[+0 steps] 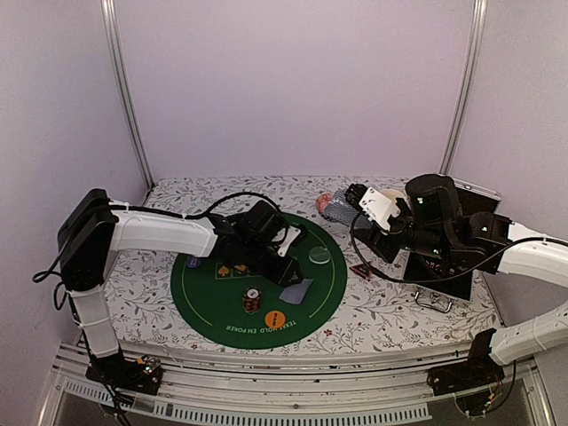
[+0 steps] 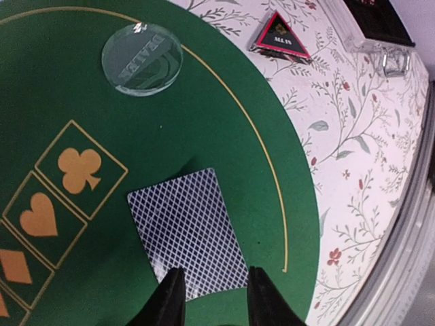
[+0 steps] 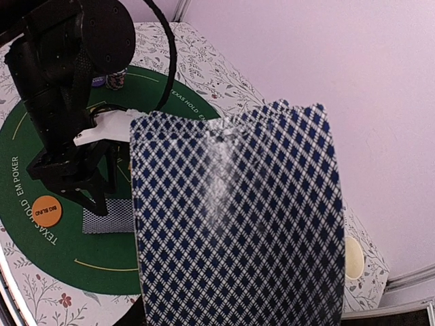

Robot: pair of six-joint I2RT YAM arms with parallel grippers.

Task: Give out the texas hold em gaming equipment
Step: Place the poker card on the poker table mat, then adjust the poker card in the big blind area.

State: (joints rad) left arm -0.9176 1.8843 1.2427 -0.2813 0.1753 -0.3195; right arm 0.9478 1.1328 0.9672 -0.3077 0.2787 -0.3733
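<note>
Left gripper (image 2: 215, 273): fingers parted and holding nothing, sitting either side of the near end of the single card (image 2: 187, 234).
Card: face down and flat on the green mat (image 2: 81, 88), long axis running out from my fingers.
Right gripper (image 1: 353, 204): clamped on a fan of cards (image 3: 238, 217), raised by the mat's far right edge.
Nearer arm: the left, which is right on it.
Container: black case (image 1: 441, 271) under my right arm, and I can't tell what's in it.

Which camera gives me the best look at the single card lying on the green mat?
Left wrist: the card sits close, face down, fingers open over its near edge. Top external shows the card small and grey; right wrist shows it small beneath the left arm.
</note>
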